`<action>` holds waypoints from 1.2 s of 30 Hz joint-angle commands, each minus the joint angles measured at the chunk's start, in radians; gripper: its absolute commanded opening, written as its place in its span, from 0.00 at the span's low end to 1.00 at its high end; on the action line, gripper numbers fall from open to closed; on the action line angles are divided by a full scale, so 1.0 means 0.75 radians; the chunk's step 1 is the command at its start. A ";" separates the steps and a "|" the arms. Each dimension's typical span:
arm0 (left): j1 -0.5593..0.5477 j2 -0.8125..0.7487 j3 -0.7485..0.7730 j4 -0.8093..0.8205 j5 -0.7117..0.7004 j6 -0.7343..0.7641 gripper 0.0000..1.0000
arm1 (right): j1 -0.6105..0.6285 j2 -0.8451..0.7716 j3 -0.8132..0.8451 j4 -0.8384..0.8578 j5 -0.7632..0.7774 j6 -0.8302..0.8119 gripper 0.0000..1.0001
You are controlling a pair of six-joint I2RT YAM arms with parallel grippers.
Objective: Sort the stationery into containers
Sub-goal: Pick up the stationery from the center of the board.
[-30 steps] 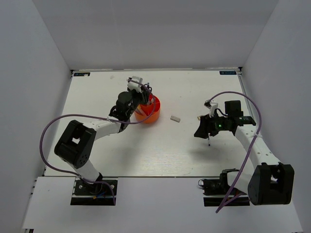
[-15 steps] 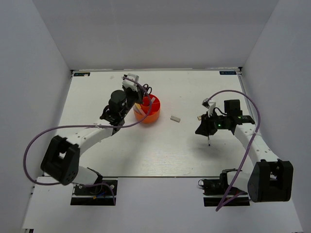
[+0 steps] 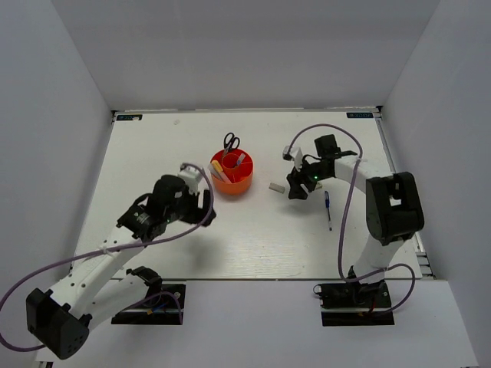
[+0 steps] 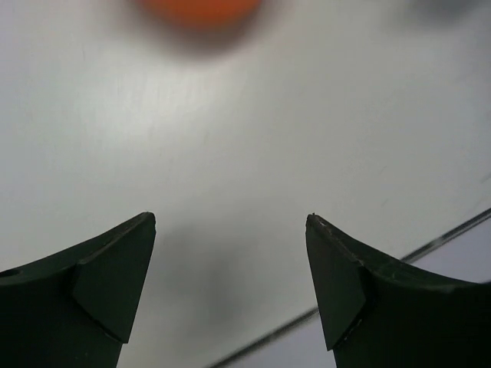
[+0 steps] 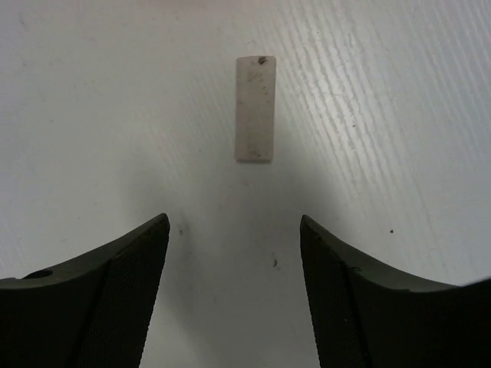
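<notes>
The round orange organiser [image 3: 232,173] stands mid-table with highlighters in its compartments and black-handled scissors [image 3: 231,142] at its far side. A small grey-white eraser [image 3: 276,186] lies to its right; it also shows in the right wrist view [image 5: 255,109]. My right gripper [image 3: 297,190] is open and empty, just right of the eraser, which lies ahead of its jaws [image 5: 234,218]. A dark pen [image 3: 327,208] lies on the table right of that gripper. My left gripper [image 3: 201,208] is open and empty [image 4: 230,218], near and left of the organiser [image 4: 201,8].
White walls enclose the table on three sides. The table's near edge [image 4: 430,249] shows as a dark line close under the left gripper. Purple cables loop from both arms.
The left arm pulled back from the organiser toward the near edge. The right gripper swung left to the eraser; the pen partly hidden under it now shows fully on the table.
</notes>
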 commanded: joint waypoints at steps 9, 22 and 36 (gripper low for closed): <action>0.084 -0.128 -0.219 -0.279 0.049 0.006 0.91 | 0.167 0.228 0.286 0.017 0.276 0.123 0.78; 0.096 -0.189 -0.229 -0.302 0.030 0.010 0.92 | 0.251 0.304 0.263 -0.008 0.378 0.100 0.49; 0.096 -0.242 -0.239 -0.304 0.000 0.008 0.92 | 0.300 0.165 0.287 -0.200 0.554 -0.006 0.00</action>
